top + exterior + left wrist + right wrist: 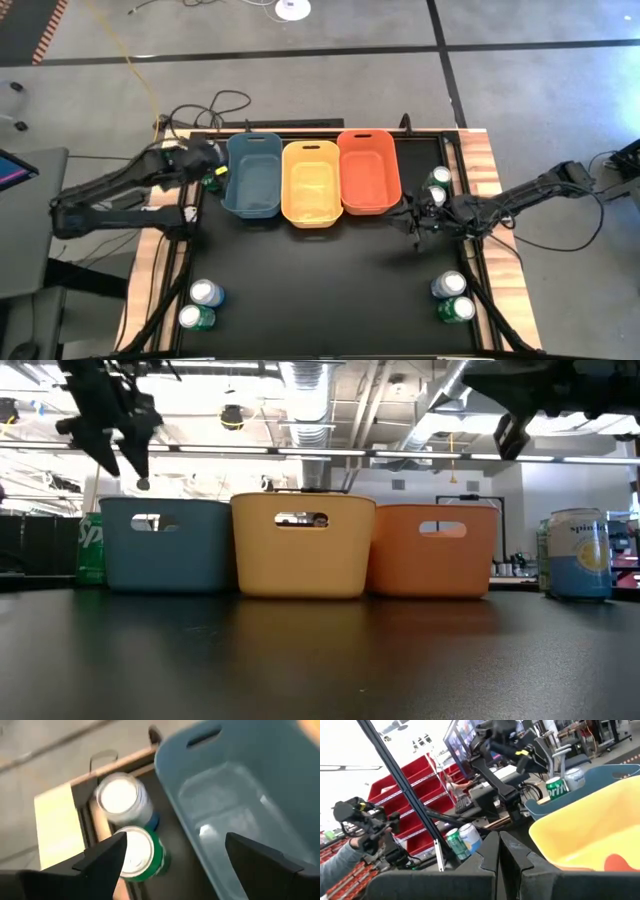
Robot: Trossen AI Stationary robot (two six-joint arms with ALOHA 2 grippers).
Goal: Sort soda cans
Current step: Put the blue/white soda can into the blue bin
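Left claw (172, 857) spread above green can (142, 855); empty.

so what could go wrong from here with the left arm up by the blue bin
The left pincer is open above the gap between the blue bin and two touching cans. Coming down on the green can, a finger could bump the blue-silver can over, or catch the bin wall and shove it.

Blue bin (168, 555), yellow bin (303, 550), orange bin (433, 552) abreast.
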